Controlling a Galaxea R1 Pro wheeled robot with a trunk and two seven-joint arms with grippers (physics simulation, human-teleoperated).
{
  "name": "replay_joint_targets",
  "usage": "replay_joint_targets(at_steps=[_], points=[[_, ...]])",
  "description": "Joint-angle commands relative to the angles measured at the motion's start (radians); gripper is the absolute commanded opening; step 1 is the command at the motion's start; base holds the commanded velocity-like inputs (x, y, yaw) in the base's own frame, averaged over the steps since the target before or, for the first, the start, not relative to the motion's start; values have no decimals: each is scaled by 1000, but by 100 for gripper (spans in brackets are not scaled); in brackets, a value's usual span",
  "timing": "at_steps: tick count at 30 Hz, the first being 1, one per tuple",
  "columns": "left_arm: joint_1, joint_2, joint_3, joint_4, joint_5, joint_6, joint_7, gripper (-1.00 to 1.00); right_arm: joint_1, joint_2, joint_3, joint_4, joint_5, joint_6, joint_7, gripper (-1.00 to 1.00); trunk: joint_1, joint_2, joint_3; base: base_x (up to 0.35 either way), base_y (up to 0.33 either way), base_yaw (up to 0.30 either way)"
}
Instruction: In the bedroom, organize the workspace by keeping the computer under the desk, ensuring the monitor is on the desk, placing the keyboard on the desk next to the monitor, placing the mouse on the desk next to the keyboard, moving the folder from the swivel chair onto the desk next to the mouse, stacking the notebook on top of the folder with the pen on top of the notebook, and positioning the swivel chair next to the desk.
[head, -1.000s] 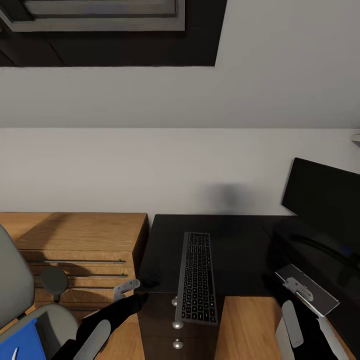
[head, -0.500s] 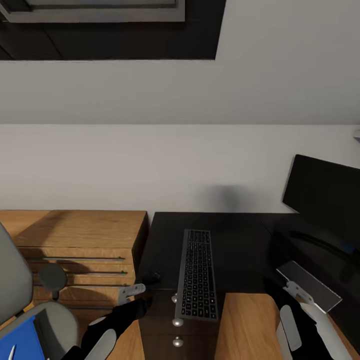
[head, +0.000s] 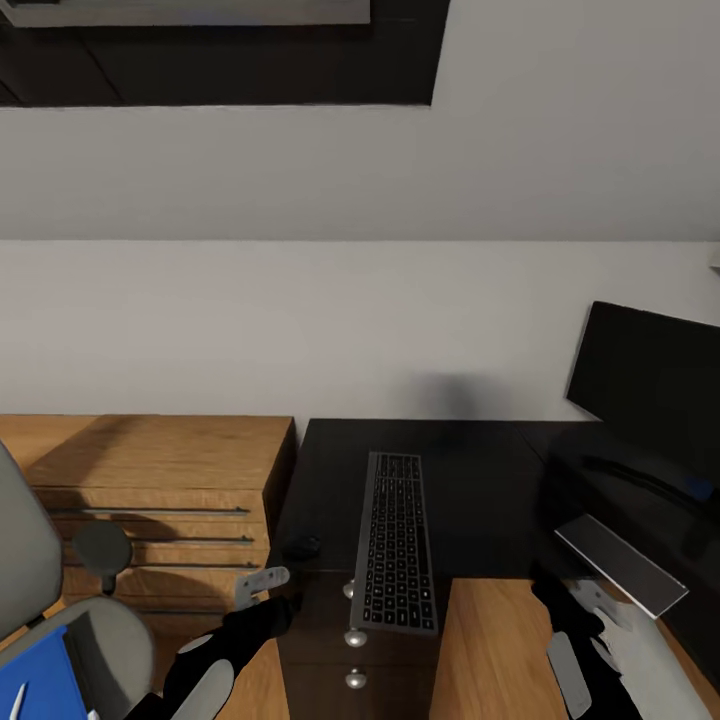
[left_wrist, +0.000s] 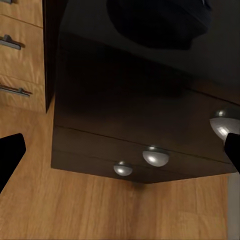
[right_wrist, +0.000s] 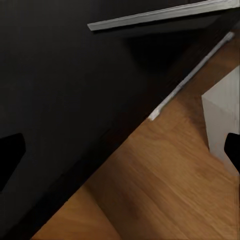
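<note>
Left gripper (head: 262, 580), jaws apart and empty, hovers just off the desk's (head: 470, 480) front-left corner, where the mouse (head: 303, 547) lies beside the keyboard (head: 395, 545). Right gripper (head: 600, 610): jaws apart, empty. Approach the mouse squarely, closing across its narrow sides.

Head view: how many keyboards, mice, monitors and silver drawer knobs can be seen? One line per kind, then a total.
keyboard: 1
mouse: 1
monitor: 1
silver drawer knobs: 3
Total: 6
</note>
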Motion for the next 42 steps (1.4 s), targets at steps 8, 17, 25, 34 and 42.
replay_joint_targets(at_steps=[8, 17, 25, 34, 42], points=[[-1, 1, -3, -2, 9, 0, 9, 100, -2, 36, -1, 61, -22, -225, -3, 100, 31, -57, -26, 0, 0, 0], [-1, 1, -3, -2, 9, 1, 9, 100, -1, 46, -1, 69, -240, -259, -3, 100, 65, -120, -54, 0, 0, 0], [-1, 0, -4, -3, 9, 1, 9, 100, -1, 42, -5, 65, -424, -262, -1, 100, 96, -176, -80, 0, 0, 0], [-1, 0, -52, -2, 11, 2, 9, 100, -1, 25, -19, -12, -500, -262, 2, 100, 111, -204, -92, 0, 0, 0], [-1, -2, -57, 0, 15, 2, 9, 100, -1, 20, -85, -39, -505, -261, 3, 100, 111, -204, -92, 0, 0, 0]])
